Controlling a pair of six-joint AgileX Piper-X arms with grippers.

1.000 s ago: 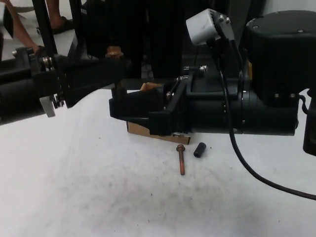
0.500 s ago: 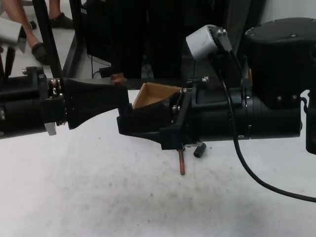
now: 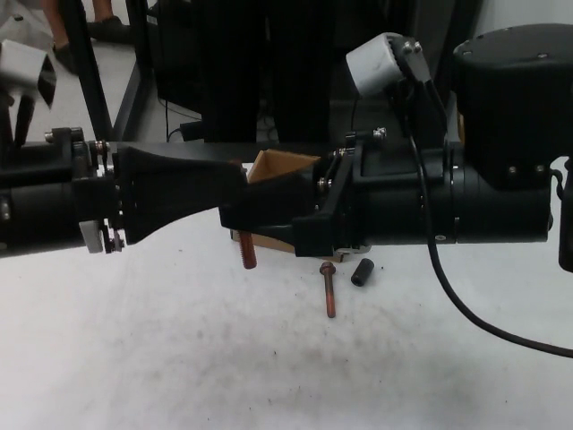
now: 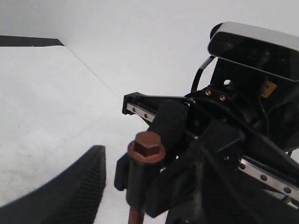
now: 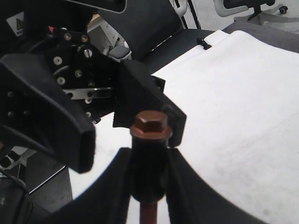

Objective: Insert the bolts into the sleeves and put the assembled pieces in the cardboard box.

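Over the last second your left gripper point(image 3: 224, 184) has come down and in toward the right gripper point(image 5: 148, 189). The copper-coloured hex-head bolt point(image 5: 149, 125), whose head stood above the left gripper back then, now hangs with its bare shank showing below the two grippers, in front of the brown cardboard box point(image 3: 279, 167). In your right wrist view, the bolt runs down through a short black tubular sleeve point(image 5: 148, 170), with its head sitting on the sleeve's upper end. The right gripper's two fingers point(image 5: 110, 186) are clamped on that sleeve from either side. Your left gripper sits just beyond with its fingers spread apart. One textured finger is close behind the bolt's head and the other stands well off to the side, so you have no grip on the bolt from that arm. The bolt and sleeve are held upright in the air above the white surface point(image 3: 179, 358). The box sits toward the far edge of the surface, about midway along it. A second copper-coloured bolt point(image 3: 329, 291) lies flat on the surface just on the near side of the box. A second small black sleeve point(image 3: 362, 271) lies just beside that bolt's head, toward the right edge and not touching it.
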